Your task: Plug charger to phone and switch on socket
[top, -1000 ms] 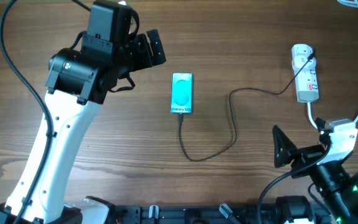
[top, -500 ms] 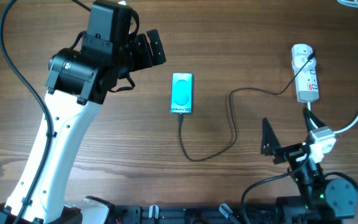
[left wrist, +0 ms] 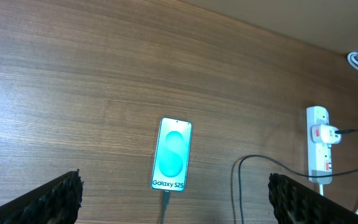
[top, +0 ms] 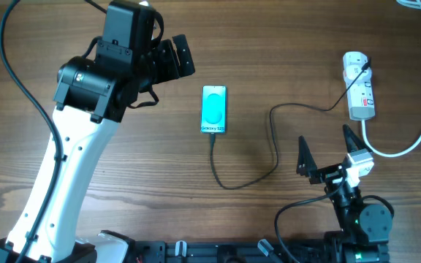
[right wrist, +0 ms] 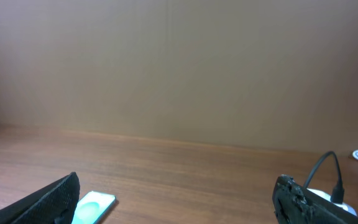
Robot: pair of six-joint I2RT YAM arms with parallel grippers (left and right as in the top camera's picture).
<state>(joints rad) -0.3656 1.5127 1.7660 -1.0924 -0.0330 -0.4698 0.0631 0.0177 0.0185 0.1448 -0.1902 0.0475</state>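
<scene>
Brown wood-grain bench (top: 123, 219) carries everything. Near its middle lies the small rectangular smartphone with a bright cyan screen (top: 213, 109), flat and face up, its white text band towards the robot. The thin black charger cable (top: 212, 150) meets that short edge, loops to the right and runs to the small white oblong power strip (top: 359, 86) far right, where it ends at a plug. Whether the strip's switch is on cannot be told. A thick white cord (top: 415, 139) trails from the strip. The left claw (top: 175, 58) hovers beside the phone on its left, fingers wide apart, holding nothing. The right claw (top: 325, 146), likewise spread and empty, sits near the front edge, below the strip.
</scene>
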